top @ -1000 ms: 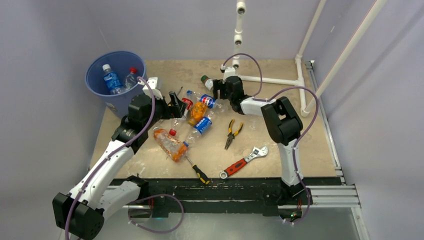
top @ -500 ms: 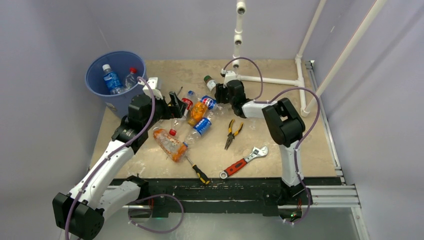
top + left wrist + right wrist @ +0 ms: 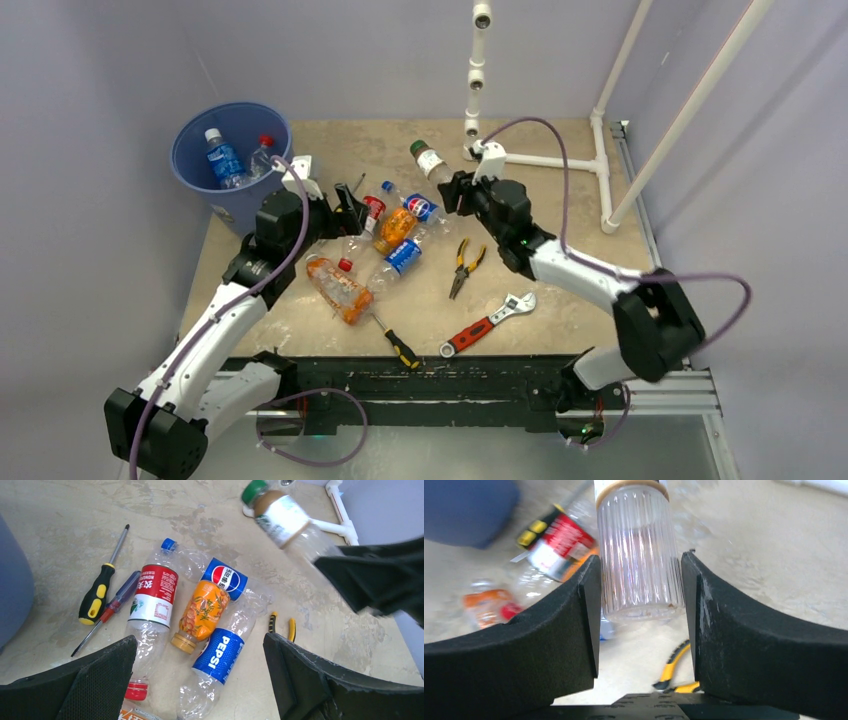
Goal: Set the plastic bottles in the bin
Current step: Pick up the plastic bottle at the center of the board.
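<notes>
My right gripper (image 3: 450, 190) (image 3: 640, 597) is shut on a clear ribbed plastic bottle (image 3: 428, 158) (image 3: 639, 550) with a green cap and white label, held off the table by its base end. That bottle (image 3: 287, 520) also crosses the top of the left wrist view. My left gripper (image 3: 350, 205) (image 3: 199, 645) hangs open over a pile of bottles: a red-labelled one (image 3: 152, 597), an orange one (image 3: 202, 612) and a blue Pepsi-labelled one (image 3: 220, 655). An orange-filled bottle (image 3: 340, 288) lies nearer. The blue bin (image 3: 240, 205) at the far left holds two bottles (image 3: 222, 158).
Yellow-handled pliers (image 3: 462, 265), a red-handled wrench (image 3: 487, 325) and a screwdriver (image 3: 397, 343) lie on the near table. Two more screwdrivers (image 3: 100, 587) lie beside the pile. A white pipe frame (image 3: 560, 160) stands at the back right.
My right gripper has closed on the green-capped bottle and drawn it up and back to the right, the arm swinging out. The left arm has barely moved.
</notes>
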